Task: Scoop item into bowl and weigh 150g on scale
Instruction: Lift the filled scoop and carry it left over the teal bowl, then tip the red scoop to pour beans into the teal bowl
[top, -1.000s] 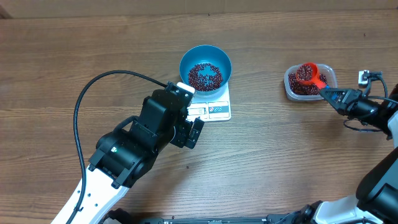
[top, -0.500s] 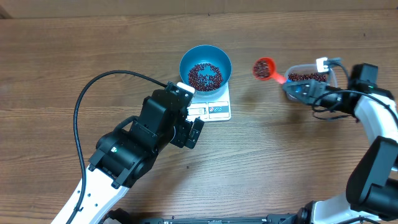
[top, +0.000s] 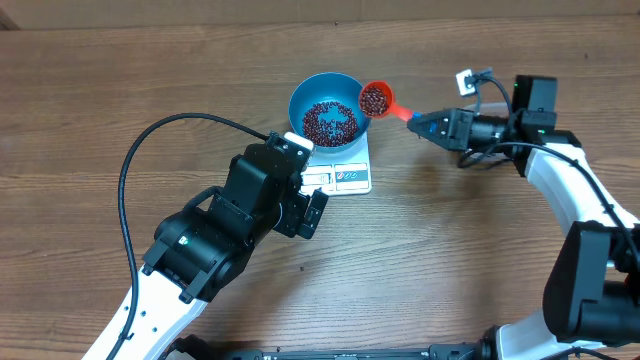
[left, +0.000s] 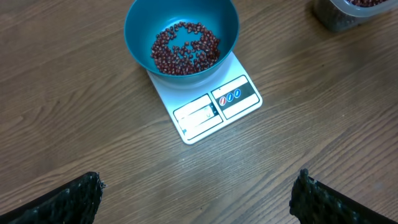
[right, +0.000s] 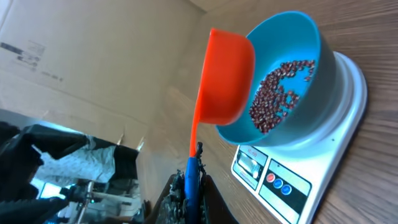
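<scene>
Left gripper (left: 198, 203): stood wide open and empty, just short of the scale, with its camera looking down on the display. It was probably parked there so the reading could be watched without touching the pan.
Scale (top: 345, 172): lay flat on the wooden table (top: 120, 70), carrying the bowl on its far half. This left the display window and label panel uncovered at its near edge.
Writing on scale: the label panel showed three small round icons, one red and two blue. The display digits and any brand name were too small to read.
Bowl (left: 140, 31): sat upright and centred on the scale platform, so that whatever dropped in was weighed directly.
Beans (top: 330, 122): a thin scattered layer covered the bowl floor. Judged by that shallow fill, the target weight was likely not yet reached.
Scoop (top: 375, 98): orange-red and loaded with more beans, it was held at the bowl's right rim with its mouth up in the overhead view, placed to tip inward.
Right gripper (top: 420, 124): was clamped tight on the scoop's handle, reaching in from the right. The grip sat well back from the cup, so the fingers stayed clear of the bowl.
Tub (left: 348, 15): the clear supply container stood to the right, apart from the scale.
Background print: marks on the cardboard in the right wrist view were illegible.
</scene>
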